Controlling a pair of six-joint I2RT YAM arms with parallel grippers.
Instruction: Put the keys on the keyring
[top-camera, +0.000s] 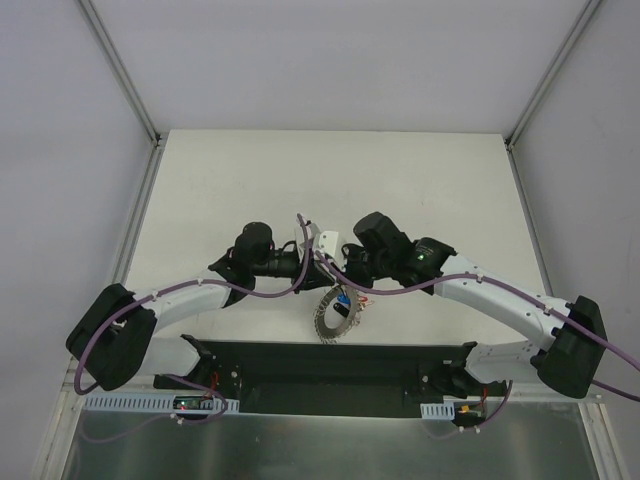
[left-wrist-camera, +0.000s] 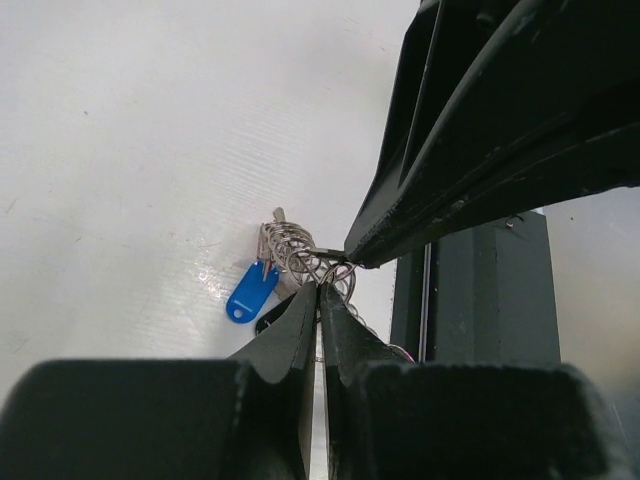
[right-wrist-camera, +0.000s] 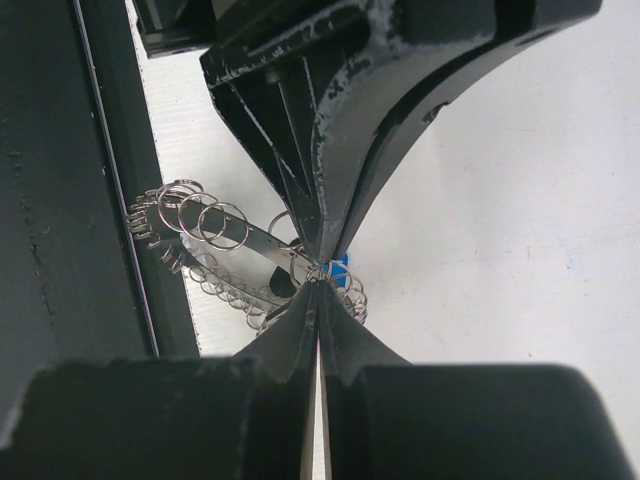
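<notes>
White bench (top-camera: 250, 170): my left tool (left-wrist-camera: 320, 292) and right tool (right-wrist-camera: 319, 283) meet tip to tip at the keyring (top-camera: 335, 318), both clenched on its rim loops.

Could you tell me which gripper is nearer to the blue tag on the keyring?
Right, narrowly. The right gripper, jaws shut, sits right beside the blue tag on the keyring; the left gripper meets it from the opposite side.
</notes>
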